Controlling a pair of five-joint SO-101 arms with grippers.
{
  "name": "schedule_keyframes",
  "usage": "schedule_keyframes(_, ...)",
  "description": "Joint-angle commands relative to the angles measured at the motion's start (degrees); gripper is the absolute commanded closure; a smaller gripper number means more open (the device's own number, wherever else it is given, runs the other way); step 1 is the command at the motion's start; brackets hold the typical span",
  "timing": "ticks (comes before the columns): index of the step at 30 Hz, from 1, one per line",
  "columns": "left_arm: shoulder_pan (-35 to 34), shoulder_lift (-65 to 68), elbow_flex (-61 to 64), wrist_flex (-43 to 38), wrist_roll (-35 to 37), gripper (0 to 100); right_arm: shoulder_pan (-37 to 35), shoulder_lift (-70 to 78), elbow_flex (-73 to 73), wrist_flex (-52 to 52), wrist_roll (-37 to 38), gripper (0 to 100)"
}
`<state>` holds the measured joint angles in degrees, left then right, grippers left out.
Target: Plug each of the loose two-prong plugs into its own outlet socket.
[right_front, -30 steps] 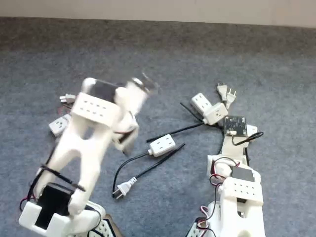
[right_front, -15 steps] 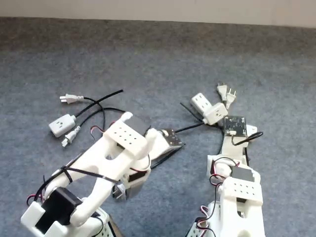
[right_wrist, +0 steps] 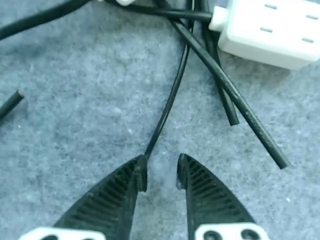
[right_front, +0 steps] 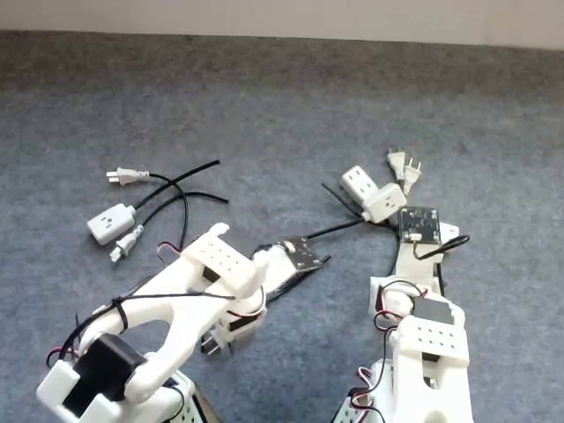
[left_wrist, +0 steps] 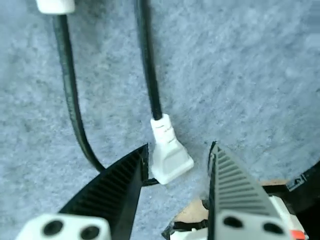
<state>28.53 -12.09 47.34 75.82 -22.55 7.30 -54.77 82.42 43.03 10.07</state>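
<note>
Left claw [left_wrist: 178,146] set over a loose plug, pick not yet made.

I read this as the grasp step. My left claw is released, and its black, ribbed, wedge-shaped fingers [left_wrist: 117,185] stand on either side of the white moulded-plastic two-prong plug [left_wrist: 170,157]. The plug lies flat on the grey felt-covered bench [right_front: 291,106], and its prongs show beside the left claw. It has a glossy, tapered body with a ridged collar, and a black round cord [left_wrist: 147,65] runs away from the left claw. Next I judge I must close squarely on the smooth flanks, which could slip, then lift without the stiff cord twisting the plug. Well apart from the left claw, my right claw [right_wrist: 161,172] is slackened to a narrow gap and holds nothing, with a white boxy plastic socket block [right_wrist: 272,30] beyond it.
</note>
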Motion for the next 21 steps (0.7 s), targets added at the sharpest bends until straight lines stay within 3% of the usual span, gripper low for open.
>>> schedule_keyframes(1, -3.4, -1.9, 1.3, -2.7, -0.3, 79, 0.7, 0.0, -0.1, -1.0, -0.4, 89.2)
schedule_keyframes(8, -5.4, -1.9, 1.8, -3.8, -0.4, 79, 0.7, 0.0, -0.1, -1.0, -0.4, 89.2)
schedule_keyframes(14, -5.1, -1.8, 7.7, -11.2, -0.3, 79, 0.7, 0.2, -0.1, -1.0, -0.4, 89.2)
schedule_keyframes(21, -0.9, -1.9, 8.1, -8.9, -0.2, 84, 0.6, 0.2, -0.1, -1.0, -0.4, 89.2)
